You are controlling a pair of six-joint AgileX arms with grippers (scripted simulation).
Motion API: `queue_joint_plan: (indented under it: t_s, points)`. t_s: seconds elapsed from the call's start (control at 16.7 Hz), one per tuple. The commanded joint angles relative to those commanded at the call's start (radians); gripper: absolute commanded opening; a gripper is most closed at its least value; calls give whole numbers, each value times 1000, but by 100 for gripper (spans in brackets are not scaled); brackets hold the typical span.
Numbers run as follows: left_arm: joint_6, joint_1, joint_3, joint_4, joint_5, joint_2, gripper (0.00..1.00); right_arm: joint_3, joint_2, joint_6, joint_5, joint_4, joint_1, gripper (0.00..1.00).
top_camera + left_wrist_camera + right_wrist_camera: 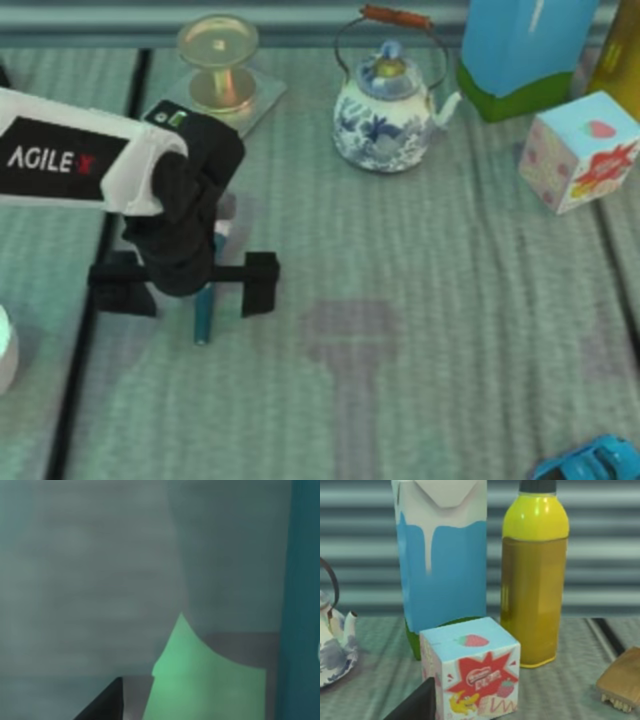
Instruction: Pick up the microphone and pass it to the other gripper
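Hovering: left gripper (185,285) spread over microphone (205,315) | top view only: teapot (385,115) whole | right gripper: only a fingertip seen

I seem to work at a rendered tabletop testing scene: my table (450,300) carries a teapot (385,115), milk carton (442,555) and bottle (535,575) (household props).
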Motion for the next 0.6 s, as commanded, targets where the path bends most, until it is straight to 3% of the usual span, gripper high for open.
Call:
queue_joint_plan:
  t_s: [0.6]
  points:
    - [0,0,0,0,0,0,10,0,0,0,0,0,0,100]
